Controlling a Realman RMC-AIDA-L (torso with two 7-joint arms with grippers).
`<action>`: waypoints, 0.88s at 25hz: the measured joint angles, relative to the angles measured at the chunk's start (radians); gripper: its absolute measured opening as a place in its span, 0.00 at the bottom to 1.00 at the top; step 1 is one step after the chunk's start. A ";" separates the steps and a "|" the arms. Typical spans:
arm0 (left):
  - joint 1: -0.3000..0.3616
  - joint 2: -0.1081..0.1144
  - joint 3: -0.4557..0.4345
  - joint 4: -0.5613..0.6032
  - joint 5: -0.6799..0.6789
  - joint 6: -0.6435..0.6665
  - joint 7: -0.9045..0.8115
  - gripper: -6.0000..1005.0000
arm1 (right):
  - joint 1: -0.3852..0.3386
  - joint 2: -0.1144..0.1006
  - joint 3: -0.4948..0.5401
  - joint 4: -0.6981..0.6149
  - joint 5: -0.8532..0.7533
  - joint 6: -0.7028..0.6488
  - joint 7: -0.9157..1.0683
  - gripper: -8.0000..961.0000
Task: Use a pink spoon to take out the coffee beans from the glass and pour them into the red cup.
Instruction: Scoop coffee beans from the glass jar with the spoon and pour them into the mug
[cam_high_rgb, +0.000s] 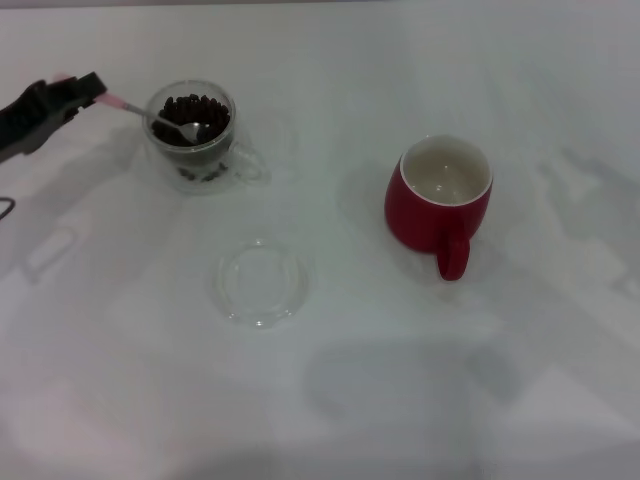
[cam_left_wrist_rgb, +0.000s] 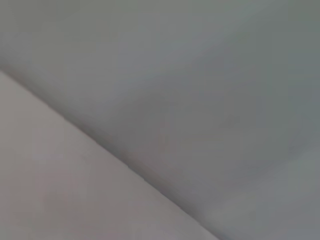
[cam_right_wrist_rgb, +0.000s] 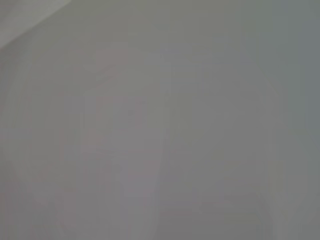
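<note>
At the far left of the head view my left gripper is shut on the pink handle of the pink spoon. The spoon's metal bowl lies among the dark coffee beans inside the clear glass, whose handle points right. To the right stands the red cup, upright, white inside, with no beans showing in it and its handle toward me. The right gripper is out of view. Both wrist views show only plain grey surface.
A flat clear round glass dish lies on the white table, in front of the glass and left of the red cup.
</note>
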 joint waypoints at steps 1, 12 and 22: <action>0.007 -0.002 0.000 -0.009 -0.016 0.000 0.000 0.13 | 0.001 0.000 0.000 0.000 0.000 0.000 0.000 0.36; 0.048 -0.014 0.000 -0.062 -0.105 0.012 -0.025 0.13 | 0.023 -0.004 0.003 -0.002 0.000 0.003 0.000 0.37; 0.068 -0.016 0.000 -0.087 -0.197 0.046 -0.058 0.13 | 0.029 -0.005 0.013 -0.002 0.001 0.018 -0.007 0.37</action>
